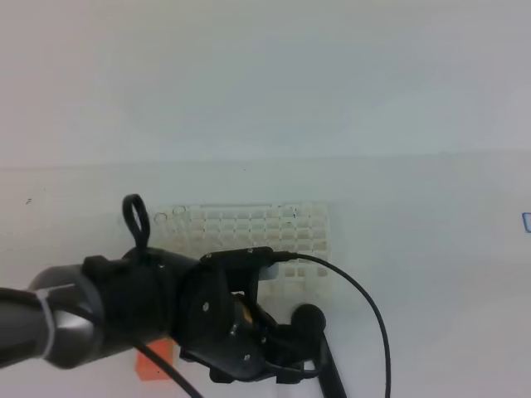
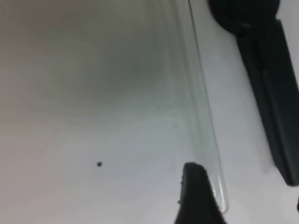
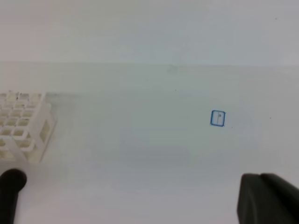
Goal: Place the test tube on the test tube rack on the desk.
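In the exterior high view the left arm fills the lower left of the frame and hides most of its own end effector (image 1: 278,361), so from there its jaws cannot be judged. The left wrist view is blurred and close: the test tube (image 2: 203,121) lies flat on the white bench (image 2: 84,93), running from the upper middle down to the lower right, its glass barely visible. One dark fingertip (image 2: 196,196) stands at the bottom edge just beside the tube's lower end, and the other is cut off at the right margin, so the jaws look spread with nothing between them. A black rod (image 2: 271,88) with a round end lies to the right of the tube. The test tube rack (image 1: 265,236) sits mid-frame beyond the arm, its near edge covered. An orange block (image 1: 153,363) peeks out beneath the arm. The right end effector (image 3: 268,198) shows only as a dark corner at lower right, clenched on nothing. A small blue square mark (image 3: 217,118) sits on the bench.
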You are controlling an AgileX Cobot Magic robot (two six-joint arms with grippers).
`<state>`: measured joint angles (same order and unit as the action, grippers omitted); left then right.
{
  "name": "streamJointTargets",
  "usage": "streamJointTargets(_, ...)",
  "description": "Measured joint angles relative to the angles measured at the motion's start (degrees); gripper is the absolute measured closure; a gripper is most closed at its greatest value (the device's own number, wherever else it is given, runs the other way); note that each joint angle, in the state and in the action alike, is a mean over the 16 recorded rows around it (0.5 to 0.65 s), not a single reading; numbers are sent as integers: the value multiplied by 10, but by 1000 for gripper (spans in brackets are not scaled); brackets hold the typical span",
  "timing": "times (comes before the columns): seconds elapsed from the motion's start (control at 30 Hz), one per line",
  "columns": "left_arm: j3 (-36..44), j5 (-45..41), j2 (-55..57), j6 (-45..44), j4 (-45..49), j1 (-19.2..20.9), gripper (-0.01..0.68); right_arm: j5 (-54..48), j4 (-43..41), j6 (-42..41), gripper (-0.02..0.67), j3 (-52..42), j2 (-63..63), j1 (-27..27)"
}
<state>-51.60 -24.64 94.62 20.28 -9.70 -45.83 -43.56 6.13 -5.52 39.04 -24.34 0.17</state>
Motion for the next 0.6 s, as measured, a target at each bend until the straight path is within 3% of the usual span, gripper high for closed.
streamJointTargets(0.17, -11, 3, 41, 21, 8, -17, 252, 0, 0, 0, 650, 0, 0, 0)
streamJointTargets(0.6, -20, -3, 82, 136, 127, -44, 250, -1, 1, 0, 650, 0, 0, 0)
